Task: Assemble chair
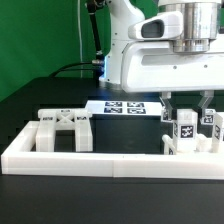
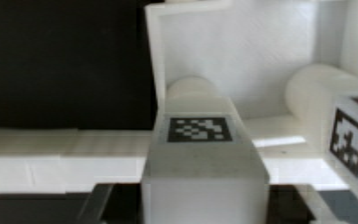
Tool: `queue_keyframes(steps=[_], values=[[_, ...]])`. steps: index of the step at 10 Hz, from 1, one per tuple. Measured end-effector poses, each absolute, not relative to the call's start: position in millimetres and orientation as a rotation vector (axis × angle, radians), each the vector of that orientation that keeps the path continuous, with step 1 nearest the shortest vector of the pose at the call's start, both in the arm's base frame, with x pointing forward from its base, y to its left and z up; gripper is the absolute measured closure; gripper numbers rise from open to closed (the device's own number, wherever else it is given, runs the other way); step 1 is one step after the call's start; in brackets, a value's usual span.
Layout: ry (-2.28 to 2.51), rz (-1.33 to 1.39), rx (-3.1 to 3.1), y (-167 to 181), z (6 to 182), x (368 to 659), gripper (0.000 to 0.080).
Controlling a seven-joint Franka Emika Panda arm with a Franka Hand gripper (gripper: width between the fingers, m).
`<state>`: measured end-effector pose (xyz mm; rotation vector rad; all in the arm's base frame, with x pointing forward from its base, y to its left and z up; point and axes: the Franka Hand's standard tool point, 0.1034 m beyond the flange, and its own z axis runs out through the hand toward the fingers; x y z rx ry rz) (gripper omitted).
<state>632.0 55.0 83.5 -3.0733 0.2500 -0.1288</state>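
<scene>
My gripper (image 1: 188,122) hangs at the exterior view's right, its two dark fingers down on either side of an upright white chair piece (image 1: 185,130) that carries a square tag. In the wrist view this white piece (image 2: 202,150) fills the gap between the fingers (image 2: 119,203) of the gripper (image 2: 206,206), and both jaws press on its sides. A second tagged white piece (image 2: 336,115) stands close beside it, with a flat white panel (image 2: 229,40) behind. The X-braced chair frame (image 1: 62,128) sits at the exterior view's left.
A long low white border wall (image 1: 100,160) runs along the front of the black table and turns back at both ends. The marker board (image 1: 122,108) lies flat behind the parts. The robot's white base (image 1: 135,60) stands behind it.
</scene>
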Motion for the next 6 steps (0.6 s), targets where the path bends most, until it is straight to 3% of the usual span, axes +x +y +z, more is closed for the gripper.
queue_keyframes(steps=[6], values=[[1.239,-0.084,-2.779,55.0,82.9,632.4,0.0509]])
